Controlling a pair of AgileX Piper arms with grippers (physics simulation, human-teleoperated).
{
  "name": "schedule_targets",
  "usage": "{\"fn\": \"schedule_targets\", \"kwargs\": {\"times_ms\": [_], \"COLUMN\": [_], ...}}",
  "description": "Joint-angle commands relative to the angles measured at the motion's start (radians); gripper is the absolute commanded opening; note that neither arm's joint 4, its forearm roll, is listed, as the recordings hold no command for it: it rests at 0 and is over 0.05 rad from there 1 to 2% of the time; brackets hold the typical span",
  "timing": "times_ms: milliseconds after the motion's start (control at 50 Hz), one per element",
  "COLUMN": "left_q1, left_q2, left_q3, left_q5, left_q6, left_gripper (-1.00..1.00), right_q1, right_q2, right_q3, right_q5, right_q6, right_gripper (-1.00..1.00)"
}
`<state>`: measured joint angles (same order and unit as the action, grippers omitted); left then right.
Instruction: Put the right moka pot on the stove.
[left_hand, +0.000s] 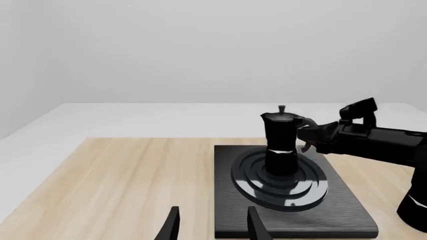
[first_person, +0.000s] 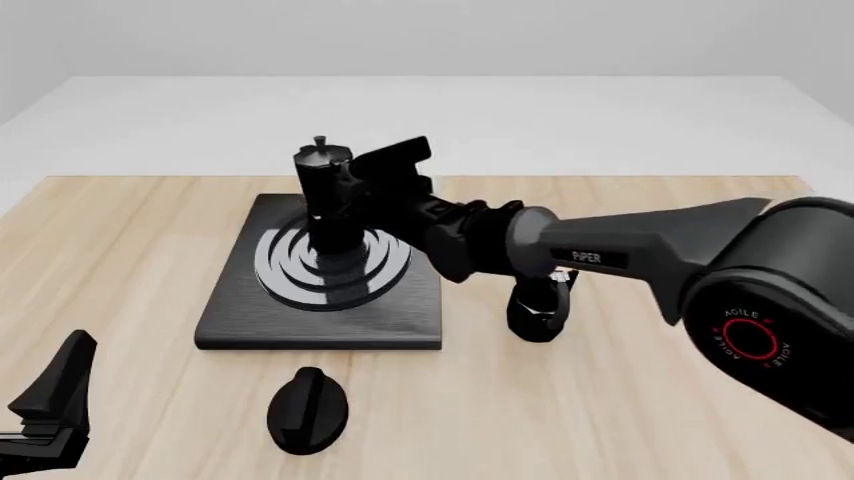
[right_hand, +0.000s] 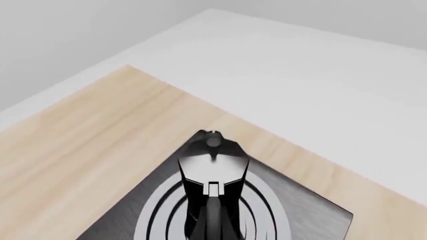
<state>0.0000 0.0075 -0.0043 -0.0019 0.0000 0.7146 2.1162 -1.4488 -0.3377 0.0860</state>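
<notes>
The right moka pot (first_person: 324, 200), black with a silvery lid and a small knob, stands upright in the middle of the ring burner of the stove (first_person: 227, 325), a flat black slab. It also shows in the left wrist view (left_hand: 280, 140) and the right wrist view (right_hand: 213, 160). My right gripper (first_person: 360, 192) reaches in from the right and is shut on the pot's side handle; it also shows in the left wrist view (left_hand: 308, 136). My left gripper (first_person: 54, 395) is open and empty near the table's front left, and its fingertips (left_hand: 172, 225) show apart.
A second black moka pot (first_person: 541, 310) stands right of the stove, partly hidden under my right arm. A small black oval knob (first_person: 307, 408) lies in front of the stove. The wooden table (first_person: 120, 240) ends at a white surround.
</notes>
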Motion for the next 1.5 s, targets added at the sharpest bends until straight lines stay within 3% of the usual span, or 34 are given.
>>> {"fn": "schedule_targets", "kwargs": {"times_ms": [20, 640, 660, 1180, 1500], "left_q1": [0.0, 0.0, 0.0, 0.0, 0.0], "left_q2": [0.0, 0.0, 0.0, 0.0, 0.0], "left_q3": [0.0, 0.0, 0.0, 0.0, 0.0], "left_q5": [0.0, 0.0, 0.0, 0.0, 0.0], "left_q6": [0.0, 0.0, 0.0, 0.0, 0.0], "left_gripper": [1.0, 1.0, 1.0, 1.0, 1.0], "right_q1": [0.0, 0.005, 0.006, -0.008, 0.002], "right_q2": [0.022, -0.036, -0.042, -0.152, -0.249], "right_q3": [-0.032, 0.052, 0.058, 0.141, 0.256], "right_q5": [-0.006, -0.036, -0.038, -0.026, -0.05], "right_q6": [0.001, -0.012, -0.012, -0.039, -0.031], "right_gripper": [-1.0, -1.0, 1.0, 1.0, 1.0]}}
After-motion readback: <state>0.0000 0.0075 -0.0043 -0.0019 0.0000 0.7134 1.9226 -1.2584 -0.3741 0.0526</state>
